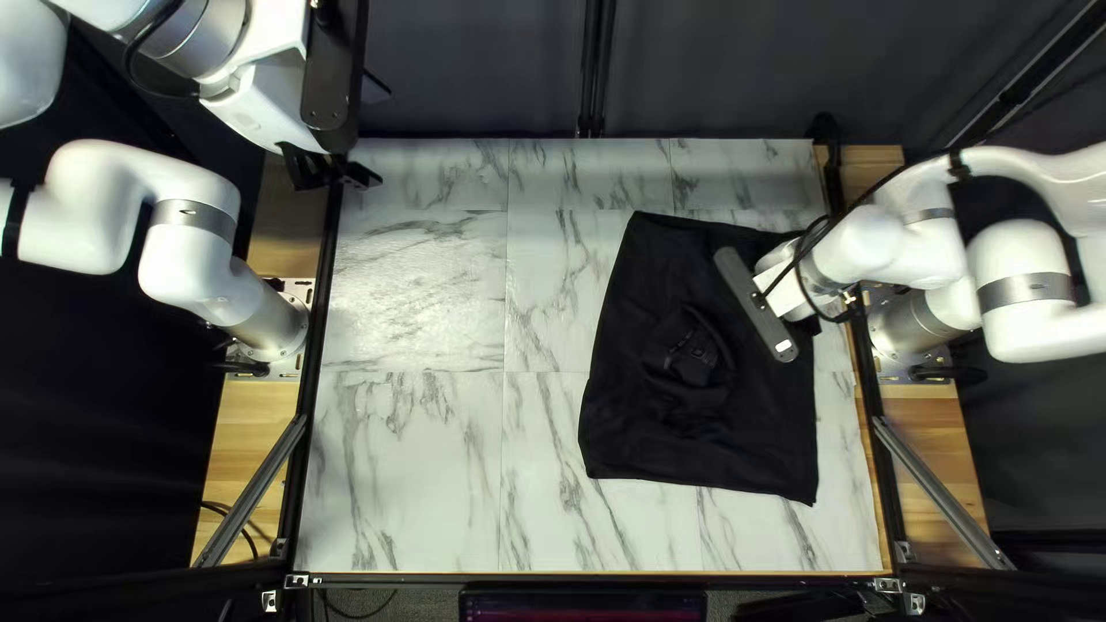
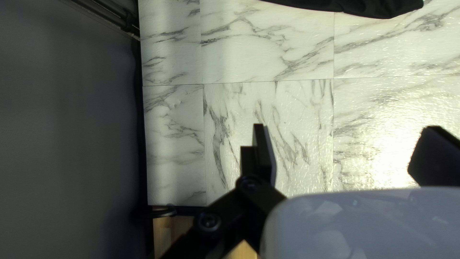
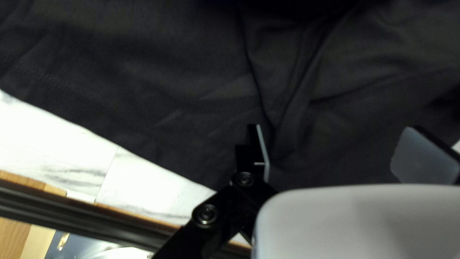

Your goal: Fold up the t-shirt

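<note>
Since the left jaws and right jaws both gape, the latter over the creased t-shirt (image 3: 143, 81), pinching could bunch layers.

Fittings about a marble-patterned surface (image 1: 415, 461).
Curtain (image 1: 484, 69), dark, behind far edge; rails (image 1: 318, 346), black, left and right edges; boards (image 1: 244, 421), wooden, outside both rails; struts (image 1: 945, 493), slanting, near left and near right; screen (image 1: 582, 607), dark-framed, at near edge.

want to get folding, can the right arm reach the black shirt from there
Probably yes: the right pincer is open over the black shirt, with nothing visible between them, and the left pincer is well away from it.
</note>
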Motion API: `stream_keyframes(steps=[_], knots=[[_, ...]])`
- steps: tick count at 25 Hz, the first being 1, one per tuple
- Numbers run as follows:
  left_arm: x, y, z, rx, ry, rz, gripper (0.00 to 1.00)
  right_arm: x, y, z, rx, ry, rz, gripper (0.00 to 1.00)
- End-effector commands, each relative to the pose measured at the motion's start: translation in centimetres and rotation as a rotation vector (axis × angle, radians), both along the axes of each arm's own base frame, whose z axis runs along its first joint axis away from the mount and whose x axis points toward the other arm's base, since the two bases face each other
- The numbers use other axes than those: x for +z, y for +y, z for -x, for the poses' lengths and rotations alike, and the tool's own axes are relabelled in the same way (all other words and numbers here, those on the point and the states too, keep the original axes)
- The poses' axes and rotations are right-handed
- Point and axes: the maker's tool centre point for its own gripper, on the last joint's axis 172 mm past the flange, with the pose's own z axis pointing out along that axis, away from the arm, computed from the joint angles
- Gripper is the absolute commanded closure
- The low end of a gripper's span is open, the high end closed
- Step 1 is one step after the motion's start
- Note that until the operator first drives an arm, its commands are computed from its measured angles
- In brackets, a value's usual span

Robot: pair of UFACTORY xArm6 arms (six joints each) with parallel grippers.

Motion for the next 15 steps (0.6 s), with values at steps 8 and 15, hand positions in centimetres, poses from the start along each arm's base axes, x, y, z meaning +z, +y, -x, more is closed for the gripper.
stream_keyframes(steps=[8,15], knots=[[0.0,0.0,0.0,0.000,0.000,0.000,0.00,-2.8,-1.2,1.8,-0.014,0.090,0.028,0.20],[0.0,0.0,0.0,0.000,0.000,0.000,0.00,-2.3,-1.7,2.0,-0.029,0.099,0.037,1.00]])
